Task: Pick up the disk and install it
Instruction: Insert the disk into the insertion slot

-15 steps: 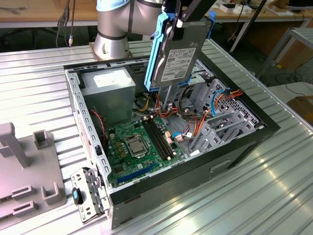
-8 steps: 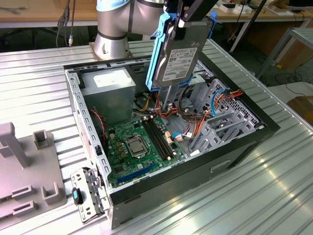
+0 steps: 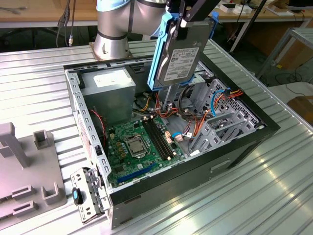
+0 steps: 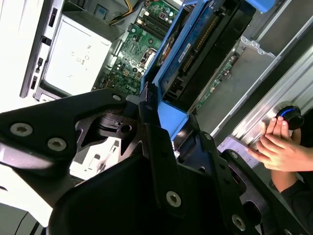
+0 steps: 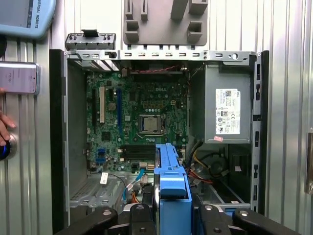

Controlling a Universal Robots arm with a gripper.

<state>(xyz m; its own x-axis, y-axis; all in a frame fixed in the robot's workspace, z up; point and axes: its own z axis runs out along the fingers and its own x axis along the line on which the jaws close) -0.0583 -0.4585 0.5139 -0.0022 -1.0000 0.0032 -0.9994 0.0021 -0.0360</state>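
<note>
Fingers [image 4: 159,147] pinched the disk [image 3: 182,54] by its blue carrier rail, one on each side. Gripper [image 3: 187,14] held it upright, on edge, raised over the open computer case [image 3: 244,142], toward the case's end farthest from the grey fixture. Motherboard [image 3: 139,144] and power supply [image 3: 108,88] lay inside the case. The case sat on a ribbed metal table [image 3: 234,205], with a grey fixture [image 3: 14,161] at the exterior view's left. A person's hand [image 4: 276,147] rested beside a blue button [image 4: 289,117].

Silver-grey arm [image 3: 111,34], pale blue cap; black, apparently plastic jaws with silver screws.
</note>
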